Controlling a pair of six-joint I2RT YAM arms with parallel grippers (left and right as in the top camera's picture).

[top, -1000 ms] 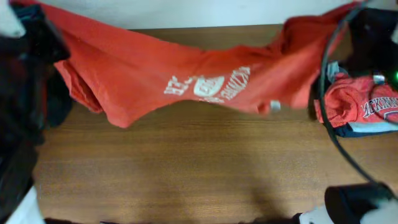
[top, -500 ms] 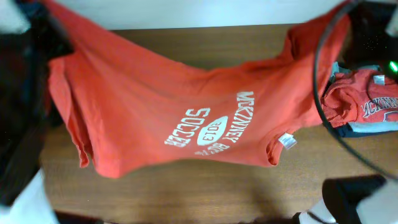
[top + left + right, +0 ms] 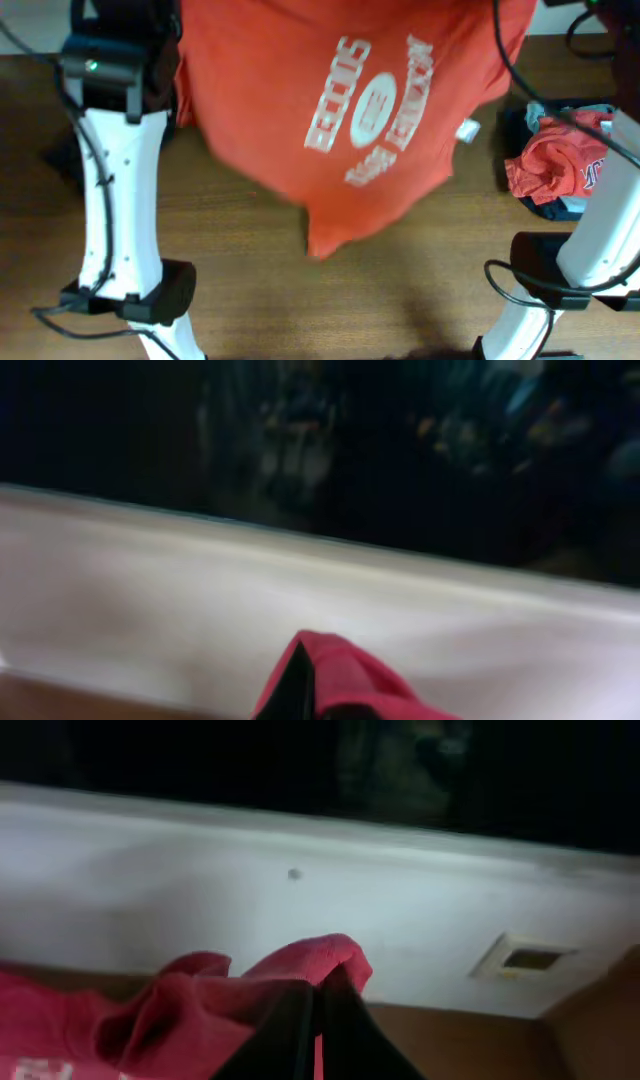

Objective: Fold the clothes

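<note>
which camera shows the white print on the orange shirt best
Overhead: the white print is fully in view on the held-up orange-red T-shirt, though blurred. Both wrist views show only a bunched bit of its red cloth at the bottom edge, with no readable print.

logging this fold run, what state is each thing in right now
orange-red short-sleeved fabric T-shirt with white print: lifted, hanging unfolded from both pincers
left pincer: shut on the T-shirt
right pincer: shut on the T-shirt
crumpled red fabric garment with lettering: bunched up, not folded
</note>
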